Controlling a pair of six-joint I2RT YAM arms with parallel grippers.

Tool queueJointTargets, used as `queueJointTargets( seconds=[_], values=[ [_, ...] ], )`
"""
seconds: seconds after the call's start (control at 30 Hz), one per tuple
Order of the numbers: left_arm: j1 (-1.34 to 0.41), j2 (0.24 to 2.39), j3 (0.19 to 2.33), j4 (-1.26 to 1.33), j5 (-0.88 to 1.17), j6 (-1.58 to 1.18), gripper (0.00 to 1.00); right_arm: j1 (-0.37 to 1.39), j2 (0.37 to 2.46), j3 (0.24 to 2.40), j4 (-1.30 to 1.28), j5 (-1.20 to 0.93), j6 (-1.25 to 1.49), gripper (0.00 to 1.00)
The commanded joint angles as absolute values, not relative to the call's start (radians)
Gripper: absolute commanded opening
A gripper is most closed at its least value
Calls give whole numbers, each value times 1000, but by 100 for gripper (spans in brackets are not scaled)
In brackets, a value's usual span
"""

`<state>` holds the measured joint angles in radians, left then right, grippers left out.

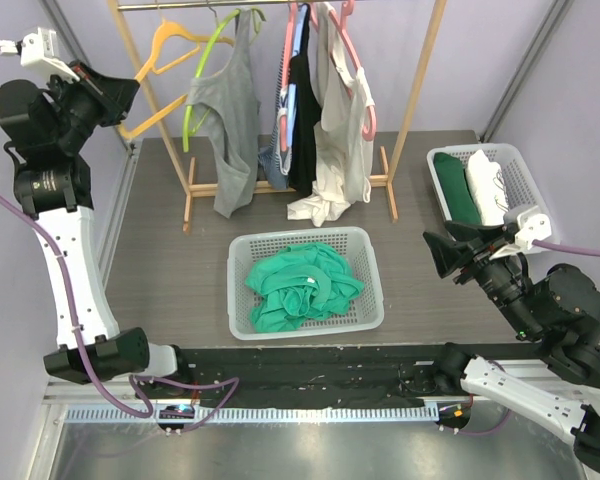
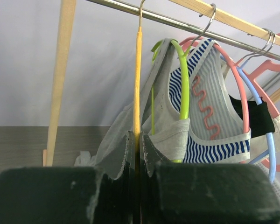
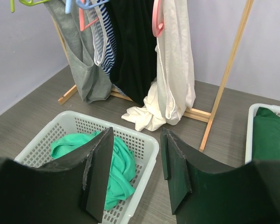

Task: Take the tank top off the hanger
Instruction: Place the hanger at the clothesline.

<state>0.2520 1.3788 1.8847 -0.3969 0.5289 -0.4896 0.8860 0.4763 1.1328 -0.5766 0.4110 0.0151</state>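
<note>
The left gripper [image 2: 139, 140] is pinching the bare orange hanger [image 2: 137, 84], which is hanging on the rack [image 1: 410, 100]. The right gripper [image 3: 135, 154] is hovering half open in front of the rack, holding nothing. A green tank top [image 1: 302, 285] is lying in the basket [image 1: 300, 238] in front of the rack, so I think the job is nearly done.

The overhead camera looks steeply down from behind the robot, across the tabletop [image 1: 180, 260] to the clothes rack [image 1: 417, 100]. The left wrist camera sits close under the rail [image 2: 177, 22], while the right wrist camera looks from low and farther back. All three views share the hanging clothes [image 3: 130, 56].
</note>
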Motion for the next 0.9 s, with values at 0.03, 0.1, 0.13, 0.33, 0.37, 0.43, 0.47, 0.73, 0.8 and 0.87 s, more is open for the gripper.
queueJointTargets(
  seconds=[0.03, 0.1, 0.13, 0.33, 0.37, 0.43, 0.47, 0.73, 0.8, 0.87],
  values=[
    [281, 1374, 1888, -316, 520, -476, 0, 884, 456, 1123, -554, 436, 28, 52],
    [285, 1364, 1867, -313, 515, -469, 0, 884, 453, 1120, -554, 437, 26, 51],
    [287, 1356, 1855, -305, 512, -460, 0, 882, 451, 1118, -554, 436, 28, 51],
    [287, 1309, 1810, -348, 413, -399, 0, 884, 454, 1109, -554, 439, 25, 51],
    [288, 1304, 1807, -354, 376, -387, 0, 884, 456, 1108, -554, 440, 23, 51],
    [288, 1289, 1795, -362, 344, -367, 0, 882, 456, 1108, -552, 440, 23, 51],
    [288, 1281, 1789, -359, 331, -350, 0, 884, 456, 1106, -552, 440, 26, 51],
    [284, 1241, 1740, -325, 377, -334, 38, 884, 462, 1106, -542, 437, 35, 52],
    [281, 1241, 1740, -319, 387, -337, 75, 884, 466, 1109, -541, 439, 38, 53],
    [282, 1241, 1738, -314, 388, -344, 94, 884, 469, 1112, -537, 443, 40, 55]
  ],
)
